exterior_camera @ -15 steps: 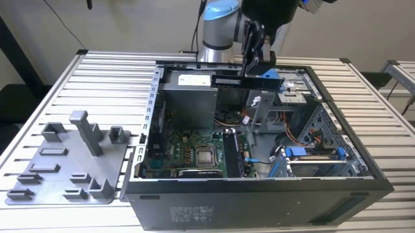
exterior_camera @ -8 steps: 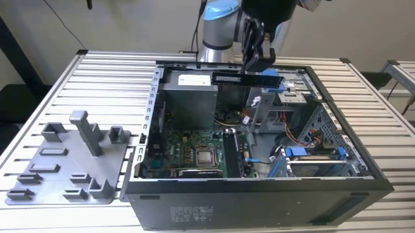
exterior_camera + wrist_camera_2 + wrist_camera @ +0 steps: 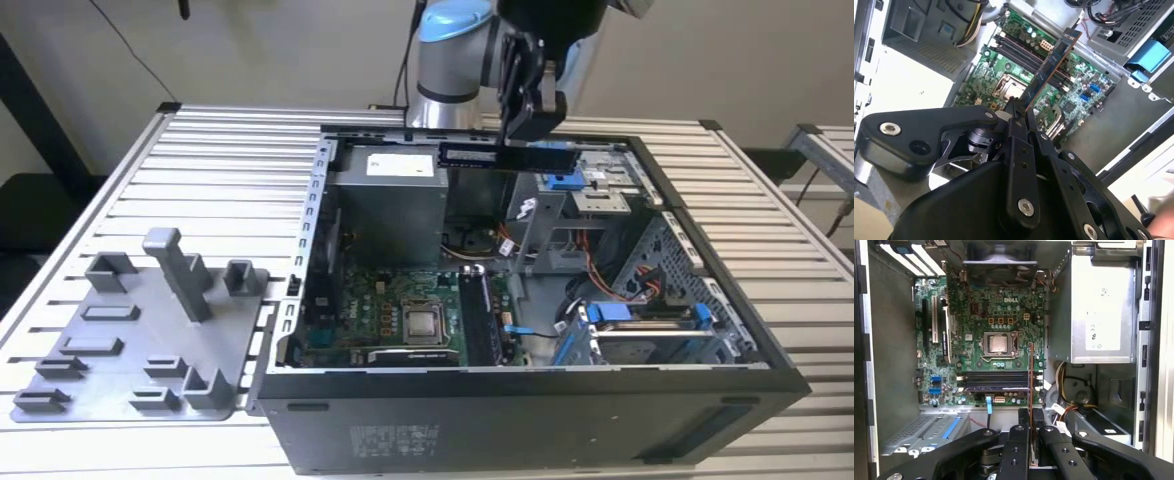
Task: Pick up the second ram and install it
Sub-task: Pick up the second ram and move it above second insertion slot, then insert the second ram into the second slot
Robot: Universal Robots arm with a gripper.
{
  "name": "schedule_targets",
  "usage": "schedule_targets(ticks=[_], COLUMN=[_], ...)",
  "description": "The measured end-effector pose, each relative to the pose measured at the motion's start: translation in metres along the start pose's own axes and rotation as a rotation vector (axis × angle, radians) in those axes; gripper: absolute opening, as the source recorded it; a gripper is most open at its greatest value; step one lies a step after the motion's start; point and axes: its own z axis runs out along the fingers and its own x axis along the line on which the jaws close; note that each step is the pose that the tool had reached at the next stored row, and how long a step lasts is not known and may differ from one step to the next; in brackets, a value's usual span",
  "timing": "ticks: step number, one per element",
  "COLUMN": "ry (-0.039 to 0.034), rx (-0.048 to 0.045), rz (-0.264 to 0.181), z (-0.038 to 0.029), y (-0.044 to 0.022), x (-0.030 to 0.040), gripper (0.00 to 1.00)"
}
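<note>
Our gripper point(image 3: 523, 138) is pinched tight on the second ram point(image 3: 507, 155), holding it in the air above the open computer case point(image 3: 534, 410), well clear of the motherboard point(image 3: 999, 305). In both wrist views the stick appears to lie across the run of the memory slots point(image 3: 996, 381), which sit near the board's edge beside the power supply point(image 3: 1101, 310). We judge the danger to be alignment. If the stick came down turned, tilted or offset, it would land on a slot wall or latch. Pressing then could bend it or twist it out of our pinch.
</note>
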Motion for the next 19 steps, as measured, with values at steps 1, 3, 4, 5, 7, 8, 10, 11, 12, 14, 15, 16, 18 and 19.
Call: schedule_targets(ticks=[1, 3, 4, 5, 7, 8, 10, 11, 12, 14, 15, 16, 18, 19], ry=[0.0001, 0.0001, 0.0002, 0.0003, 0.0002, 0.0002, 0.0001, 0.0002, 0.0002, 0.0002, 0.0002, 0.0002, 0.0002, 0.0002], rx=[-0.0001, -0.0001, -0.0001, -0.0002, -0.0002, -0.0001, -0.0001, -0.0001, -0.0001, -0.0001, -0.0001, -0.0002, -0.0002, -0.0002], rz=[-0.001, -0.002, -0.003, -0.003, -0.003, -0.003, -0.003, -0.003, -0.003, -0.003, -0.003, -0.003, -0.003, -0.003], z=[0.0000, 0.0001, 0.0001, 0.0001, 0.0001, 0.0001, 0.0002, 0.0001, 0.0001, 0.0001, 0.0001, 0.0001, 0.0001, 0.0001], y=[-0.0003, -0.0009, -0.0010, -0.0010, -0.0010, -0.0010, -0.0010, -0.0010, -0.0010, -0.0010, -0.0010, -0.0010, -0.0010, -0.0010], x=[-0.0016, -0.0045, -0.0057, -0.0062, -0.0062, -0.0062, -0.0064, -0.0064, -0.0064, -0.0064, -0.0064, -0.0064, -0.0064, -0.0064], gripper=[0.14, 0.14, 0.14, 0.14, 0.14, 0.14, 0.14, 0.14, 0.14, 0.14, 0.14, 0.14, 0.14, 0.14])
